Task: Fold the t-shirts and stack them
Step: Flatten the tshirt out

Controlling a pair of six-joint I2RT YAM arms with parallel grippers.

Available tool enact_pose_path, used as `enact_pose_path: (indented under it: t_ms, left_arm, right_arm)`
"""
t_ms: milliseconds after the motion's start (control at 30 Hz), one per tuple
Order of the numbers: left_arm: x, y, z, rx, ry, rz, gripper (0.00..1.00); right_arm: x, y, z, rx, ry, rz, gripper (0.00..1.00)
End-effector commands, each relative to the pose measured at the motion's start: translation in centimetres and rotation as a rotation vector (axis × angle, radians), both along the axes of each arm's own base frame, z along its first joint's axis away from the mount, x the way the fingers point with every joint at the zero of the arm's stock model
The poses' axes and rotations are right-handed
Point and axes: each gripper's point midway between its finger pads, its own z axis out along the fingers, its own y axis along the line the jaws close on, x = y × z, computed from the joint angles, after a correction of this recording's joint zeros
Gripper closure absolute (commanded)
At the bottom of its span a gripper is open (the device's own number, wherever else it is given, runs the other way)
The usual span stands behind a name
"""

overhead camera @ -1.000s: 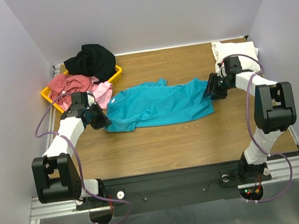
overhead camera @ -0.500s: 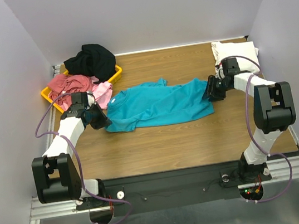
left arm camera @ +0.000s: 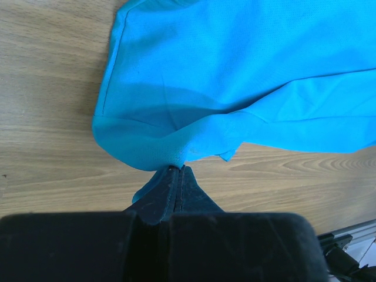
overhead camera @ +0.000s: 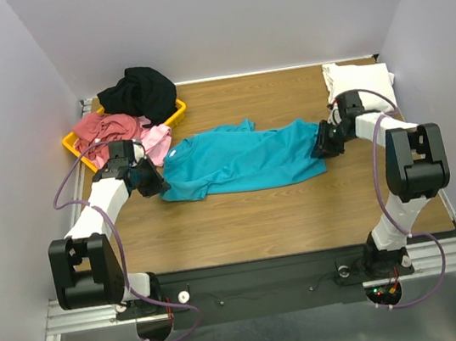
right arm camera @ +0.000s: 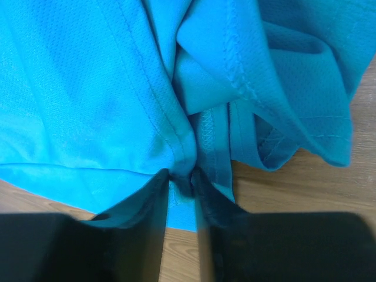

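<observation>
Two ends of the teal shirt (overhead camera: 239, 160), lying lengthwise left to right across mid-frame on the bench (overhead camera: 286, 213), are gripped: left fingers (left arm camera: 161, 200) pinched tight on its left end, right fingers (right arm camera: 208, 200) narrowed around its right hem.

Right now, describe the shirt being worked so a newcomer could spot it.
On the wooden table, look mid-table between the two arms. The teal t-shirt lies spread out there, left gripper and right gripper at its ends. The black shirt and white shirt sit at the far corners; only this one is teal.
</observation>
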Motion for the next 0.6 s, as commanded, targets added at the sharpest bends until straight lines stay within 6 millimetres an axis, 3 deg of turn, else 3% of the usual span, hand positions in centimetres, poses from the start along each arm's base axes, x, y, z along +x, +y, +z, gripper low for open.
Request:
enact_pose_path:
  t_ms: [0,167,200,300,367,567]
  left_arm:
    - [0.5,0.1,0.9,0.002,-0.032,-0.013,1.00]
    - [0.6,0.2,0.9,0.008,-0.035,-0.009,1.00]
    - [0.6,0.3,1.1,0.013,-0.040,-0.006,1.00]
    - [1.1,0.4,1.8,0.018,-0.062,0.000,1.00]
    - [1.4,0.4,2.5,0.017,-0.078,0.004,1.00]
    - [3.6,0.2,7.4,0.003,-0.213,0.012,1.00]
  right_arm:
    - [0.3,0.8,0.3,0.013,-0.021,0.041,0.75]
    - [0.5,1.4,1.1,0.044,-0.037,0.061,0.91]
    - [0.6,1.6,1.4,0.055,-0.041,0.056,0.99]
    - [1.3,2.0,3.2,0.084,-0.076,0.046,1.00]
    - [2.3,2.0,4.9,0.084,-0.122,0.036,1.00]
    - [5.1,0.9,14.0,0.041,-0.347,-0.047,1.00]
